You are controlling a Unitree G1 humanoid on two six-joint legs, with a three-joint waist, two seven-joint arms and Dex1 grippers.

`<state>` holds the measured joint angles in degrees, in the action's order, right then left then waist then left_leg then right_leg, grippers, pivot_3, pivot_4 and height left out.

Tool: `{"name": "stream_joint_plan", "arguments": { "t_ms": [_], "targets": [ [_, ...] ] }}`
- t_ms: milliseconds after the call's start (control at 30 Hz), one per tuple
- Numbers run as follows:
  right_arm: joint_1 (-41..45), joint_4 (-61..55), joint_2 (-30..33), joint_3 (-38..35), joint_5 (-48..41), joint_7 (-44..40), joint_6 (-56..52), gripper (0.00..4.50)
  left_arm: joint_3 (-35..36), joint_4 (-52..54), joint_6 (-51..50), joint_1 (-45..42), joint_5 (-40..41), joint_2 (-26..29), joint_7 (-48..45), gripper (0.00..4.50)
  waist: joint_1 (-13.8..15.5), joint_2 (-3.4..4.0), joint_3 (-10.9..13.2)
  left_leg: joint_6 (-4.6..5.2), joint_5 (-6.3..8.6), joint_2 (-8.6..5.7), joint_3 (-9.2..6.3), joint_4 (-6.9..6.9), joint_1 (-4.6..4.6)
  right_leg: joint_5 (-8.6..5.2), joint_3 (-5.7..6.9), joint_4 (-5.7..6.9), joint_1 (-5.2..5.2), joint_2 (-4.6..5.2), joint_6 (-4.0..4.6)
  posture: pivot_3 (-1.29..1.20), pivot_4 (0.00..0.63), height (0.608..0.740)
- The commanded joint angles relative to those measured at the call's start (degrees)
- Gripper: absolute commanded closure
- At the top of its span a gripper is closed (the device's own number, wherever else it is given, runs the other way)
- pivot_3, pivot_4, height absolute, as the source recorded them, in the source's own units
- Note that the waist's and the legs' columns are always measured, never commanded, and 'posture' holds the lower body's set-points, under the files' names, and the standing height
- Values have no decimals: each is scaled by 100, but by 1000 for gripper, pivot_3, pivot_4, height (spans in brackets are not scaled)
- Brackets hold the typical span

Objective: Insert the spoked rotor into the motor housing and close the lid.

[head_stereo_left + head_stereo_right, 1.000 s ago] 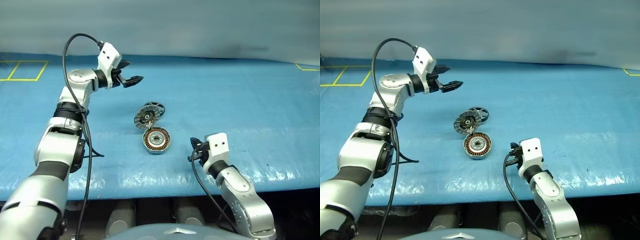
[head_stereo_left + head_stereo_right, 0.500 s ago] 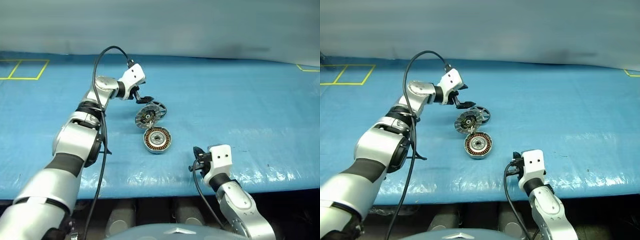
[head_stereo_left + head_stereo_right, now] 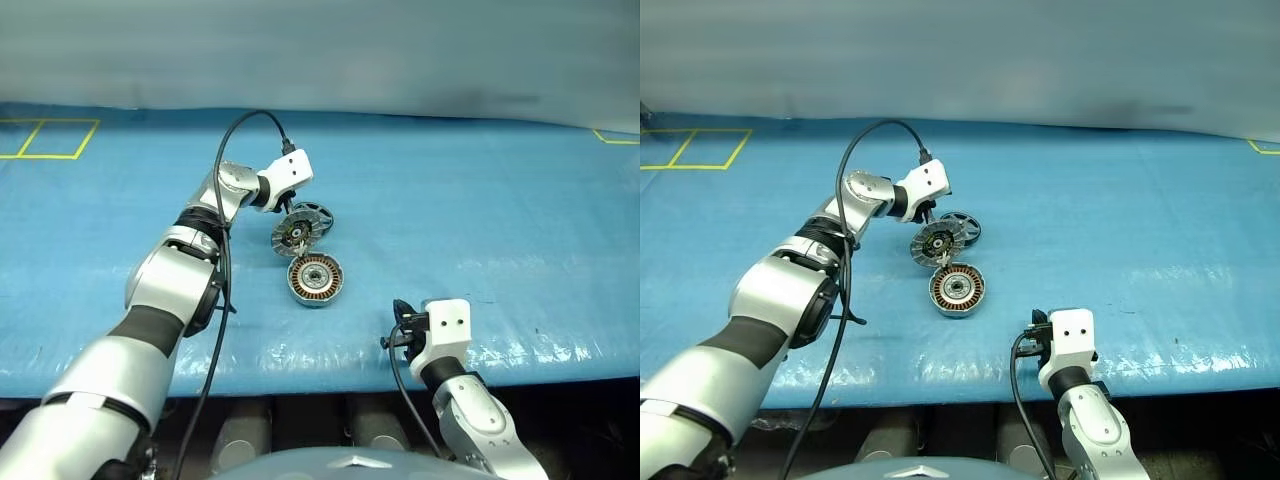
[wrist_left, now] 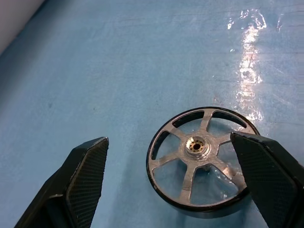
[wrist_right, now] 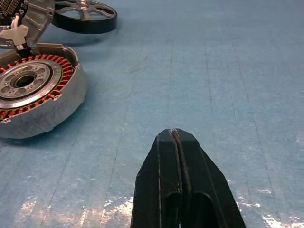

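Spoked rotor [image 4: 199, 161] between left gripper's [image 4: 183, 183] spread fingers, right gripper [image 5: 179, 180] closed, empty

Both arms are shiny silver, with black bands at the joints. Each wrist ends in a white boxy block with two small dark dots on it. A thin black cable loops up over the left arm and plugs in near the white block. Another black cable curls beside the right wrist. The fingers [image 4: 85, 175] are black, wedge-shaped, with a fine bumpy grid pattern.
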<state>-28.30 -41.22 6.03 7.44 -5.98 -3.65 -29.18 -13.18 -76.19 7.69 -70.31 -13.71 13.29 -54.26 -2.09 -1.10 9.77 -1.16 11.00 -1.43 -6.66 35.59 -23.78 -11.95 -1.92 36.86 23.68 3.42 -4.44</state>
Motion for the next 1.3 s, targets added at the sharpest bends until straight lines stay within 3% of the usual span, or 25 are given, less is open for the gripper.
{"name": "stream_joint_plan", "arguments": {
  "t_ms": [33,1033,1133,1300],
  "targets": [
    [-50,-286,-55,18,28,74,176,4460,-41,-11,-148,-158,-141,-28,-41,0,0,0,0,0,0,0,0,0,0,0,0,1,0,0,0,0,150,740],
    [29,-269,-60,18,61,85,178,4460,-109,-13,-431,110,-512,143,143,0,3,0,0,1,0,-1,0,23,1,6,0,11,-8,0,-8,0,150,740],
    [45,-264,-55,16,58,80,173,4500,-91,-14,-440,118,-512,151,168,590,4,0,0,1,0,-1,0,25,1,7,0,12,-9,0,-9,0,150,740],
    [63,-266,-48,12,59,78,159,4500,-64,-14,-439,141,-501,157,210,2250,5,0,0,1,0,-1,-1,28,1,8,0,12,-10,0,-10,0,150,740]
  ]
}}
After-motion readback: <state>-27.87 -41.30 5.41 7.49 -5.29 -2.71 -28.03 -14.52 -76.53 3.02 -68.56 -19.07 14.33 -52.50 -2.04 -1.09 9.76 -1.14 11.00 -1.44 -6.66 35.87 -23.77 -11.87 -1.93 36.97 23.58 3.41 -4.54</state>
